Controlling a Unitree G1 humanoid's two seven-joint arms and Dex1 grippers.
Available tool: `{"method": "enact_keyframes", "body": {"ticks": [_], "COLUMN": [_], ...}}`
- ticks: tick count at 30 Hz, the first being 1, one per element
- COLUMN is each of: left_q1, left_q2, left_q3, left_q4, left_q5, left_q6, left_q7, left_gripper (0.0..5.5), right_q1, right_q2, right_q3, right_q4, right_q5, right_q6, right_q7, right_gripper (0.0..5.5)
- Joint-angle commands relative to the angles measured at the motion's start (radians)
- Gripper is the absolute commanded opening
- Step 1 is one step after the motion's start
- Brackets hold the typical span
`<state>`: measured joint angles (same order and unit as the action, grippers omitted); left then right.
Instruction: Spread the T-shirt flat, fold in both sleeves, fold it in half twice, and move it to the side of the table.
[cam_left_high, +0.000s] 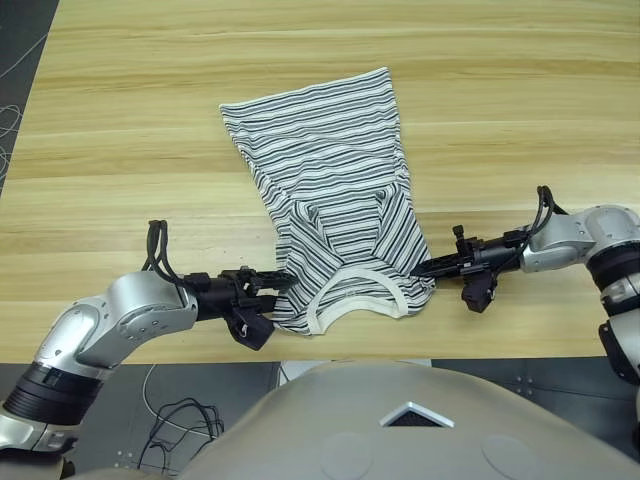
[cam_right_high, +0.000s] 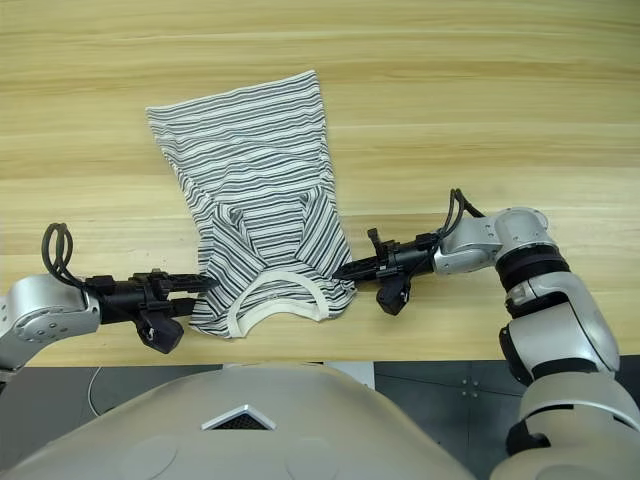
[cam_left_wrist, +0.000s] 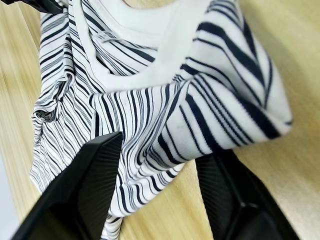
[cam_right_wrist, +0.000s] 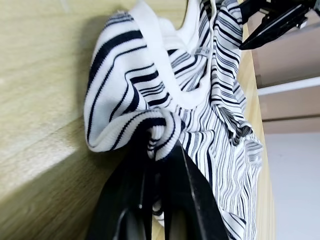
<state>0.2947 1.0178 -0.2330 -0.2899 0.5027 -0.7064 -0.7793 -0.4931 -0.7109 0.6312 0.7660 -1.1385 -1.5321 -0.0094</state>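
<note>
T-shirt (cam_left_high: 330, 180) lies rumpled at the table's (cam_left_high: 520, 90) near edge; right claw (cam_left_high: 420, 268) pinches one shoulder, left claw (cam_left_high: 280, 283) gapes wide around the other

Head pair: high above the pale wooden table (cam_left_high: 500, 80), facing forward-down; both share the black-and-white striped T-shirt (cam_left_high: 330, 190) between the fingertips.
Left wrist: just behind the left gripper (cam_left_wrist: 157, 150), close on the white collar (cam_left_wrist: 170, 45).
Right wrist: just behind the right gripper (cam_right_wrist: 157, 150), same collar, opposite side.

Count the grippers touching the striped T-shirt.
2. The left gripper straddles the T-shirt at its near corner on the robot's left; the right gripper pinches the opposite near corner.
</note>
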Motion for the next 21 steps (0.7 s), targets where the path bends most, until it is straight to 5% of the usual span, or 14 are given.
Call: {"method": "enact_keyframes", "body": {"ticks": [1,11,17,21], "left_q1": [-0.047,-0.083,-0.1,-0.128], "left_q2": [0.003,0.008,0.005,0.023], "left_q3": [-0.029,-0.058,-0.06,-0.003], "left_q4": [-0.009,-0.02,-0.016,-0.145], "left_q5": [-0.057,-0.128,-0.129,-0.367], "left_q6": [0.029,0.077,0.113,0.453], "left_q7": [-0.046,-0.113,-0.133,-0.253], "left_gripper": [1.82,0.14,0.11,0.11], "right_q1": [0.024,-0.059,-0.084,-0.202], "right_q2": [-0.029,-0.033,-0.021,0.022], "right_q3": [0.158,0.349,0.361,0.447], "right_q4": [0.04,0.068,0.124,0.325], "right_q5": [-0.227,-0.283,-0.146,0.202], "right_q6": [0.165,0.223,0.136,-0.06], "right_q7": [-0.1,-0.331,-0.261,-0.065], "right_gripper": [0.1,0.1,0.1,0.1]}}
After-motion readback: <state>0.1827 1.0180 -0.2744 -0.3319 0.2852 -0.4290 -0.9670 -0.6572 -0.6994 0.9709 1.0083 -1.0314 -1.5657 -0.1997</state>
